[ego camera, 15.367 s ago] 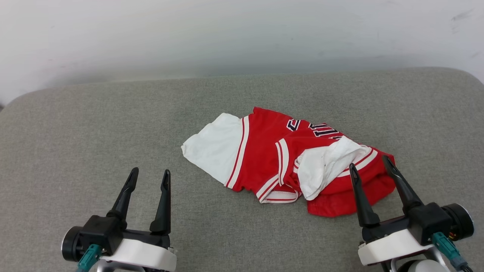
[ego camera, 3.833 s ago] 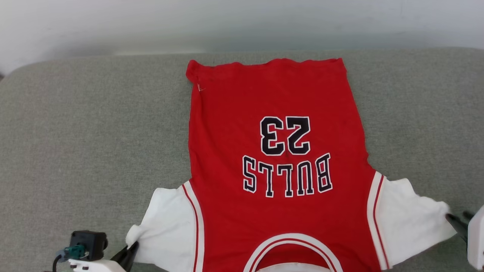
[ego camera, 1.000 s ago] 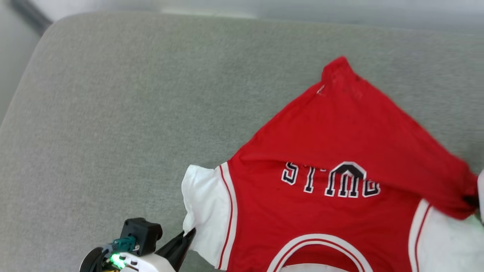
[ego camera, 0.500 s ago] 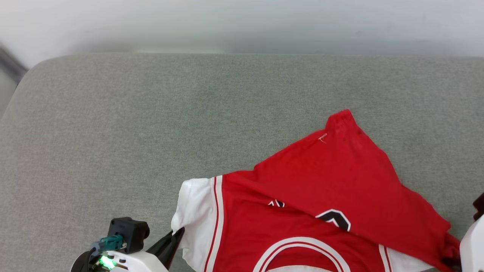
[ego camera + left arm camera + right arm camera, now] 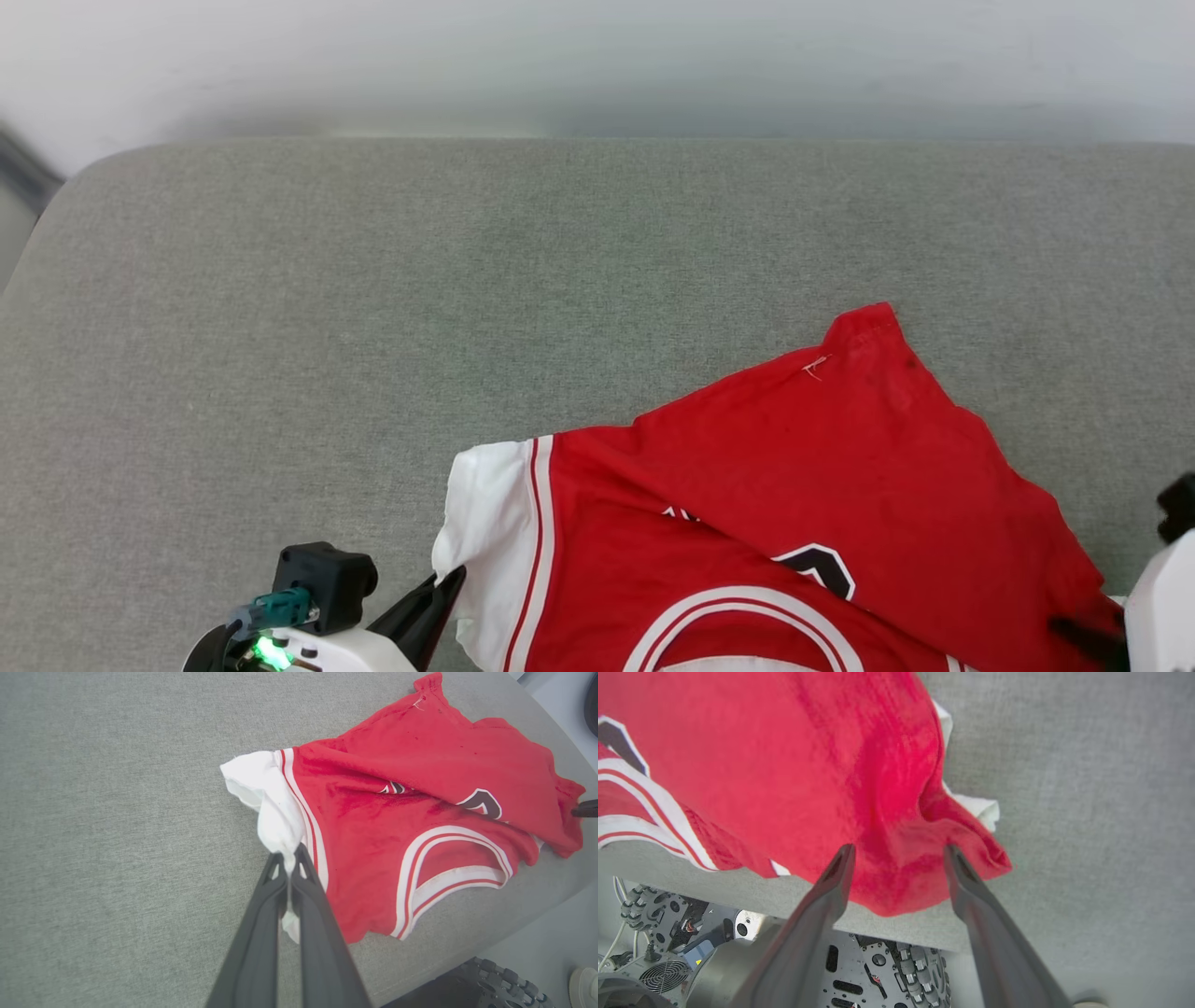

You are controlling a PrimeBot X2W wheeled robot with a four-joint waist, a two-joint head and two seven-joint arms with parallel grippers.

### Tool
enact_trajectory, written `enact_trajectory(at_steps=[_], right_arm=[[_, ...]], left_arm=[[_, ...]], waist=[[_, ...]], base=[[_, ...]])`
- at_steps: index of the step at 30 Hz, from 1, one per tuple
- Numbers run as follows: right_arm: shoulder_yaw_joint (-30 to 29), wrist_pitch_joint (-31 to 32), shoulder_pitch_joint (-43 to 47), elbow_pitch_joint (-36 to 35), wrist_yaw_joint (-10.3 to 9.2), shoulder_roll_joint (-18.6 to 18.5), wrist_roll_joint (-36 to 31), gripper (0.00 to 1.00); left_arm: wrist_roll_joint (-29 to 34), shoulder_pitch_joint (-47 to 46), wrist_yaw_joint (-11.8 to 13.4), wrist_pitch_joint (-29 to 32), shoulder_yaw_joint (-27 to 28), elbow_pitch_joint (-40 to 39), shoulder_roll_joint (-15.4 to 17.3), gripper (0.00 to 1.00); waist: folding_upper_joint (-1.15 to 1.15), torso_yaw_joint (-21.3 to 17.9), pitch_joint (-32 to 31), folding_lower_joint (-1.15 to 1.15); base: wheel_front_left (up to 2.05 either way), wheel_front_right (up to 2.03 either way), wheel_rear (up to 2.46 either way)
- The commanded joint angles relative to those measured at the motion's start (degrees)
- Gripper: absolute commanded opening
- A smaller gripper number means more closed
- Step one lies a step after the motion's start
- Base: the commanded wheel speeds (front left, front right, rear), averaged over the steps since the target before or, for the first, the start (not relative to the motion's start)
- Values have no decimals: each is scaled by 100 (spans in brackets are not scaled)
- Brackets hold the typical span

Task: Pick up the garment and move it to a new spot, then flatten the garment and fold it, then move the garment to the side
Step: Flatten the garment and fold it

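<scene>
The red garment (image 5: pixel 840 467) lies at the near right of the grey padded surface (image 5: pixel 373 280), its far hem folded diagonally back over most of the black lettering. My left gripper (image 5: pixel 288 851) is shut on the white left sleeve (image 5: pixel 266 798), which it holds bunched and slightly lifted. In the head view the left gripper (image 5: pixel 455 579) sits at the bottom left against that sleeve. My right gripper (image 5: pixel 899 851) stands open, and the garment's (image 5: pixel 784 765) folded red corner lies loose between the fingers at the near edge.
The surface's near edge (image 5: pixel 896 933) runs just under the right gripper, with the robot's wheeled base (image 5: pixel 878 970) below it. A pale wall (image 5: pixel 597 56) stands behind the far edge. Bare grey surface spreads to the left and behind the garment.
The right gripper brought the red hem corner down to the near right edge, then opened and let it go. The left gripper kept its hold on the sleeve. The camera also shifted.
</scene>
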Motion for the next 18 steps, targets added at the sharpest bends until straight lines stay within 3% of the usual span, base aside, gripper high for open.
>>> enact_trajectory(at_steps=[1, 4, 11, 18], right_arm=[[34, -30, -181, -70, -2, -96, 66, 100], [68, -19, -504, -265, -2, -266, 200, 100], [287, 273, -1668, -724, -2, -282, 185, 100], [644, 498, -2789, -120, -2, -283, -262, 100]], left_arm=[[20, 9, 19, -1, -7, -29, 20, 0], [54, -32, 18, -9, -47, -83, 0, 0], [157, -242, -52, -18, -132, -190, -26, 0], [268, -591, -165, -48, -284, -206, -163, 0]], waist=[[0, 27, 26, 0], [0, 97, 119, 0], [0, 392, 550, 0], [0, 850, 1083, 0]], base=[[0, 0, 0], [0, 0, 0], [0, 0, 0], [0, 0, 0]])
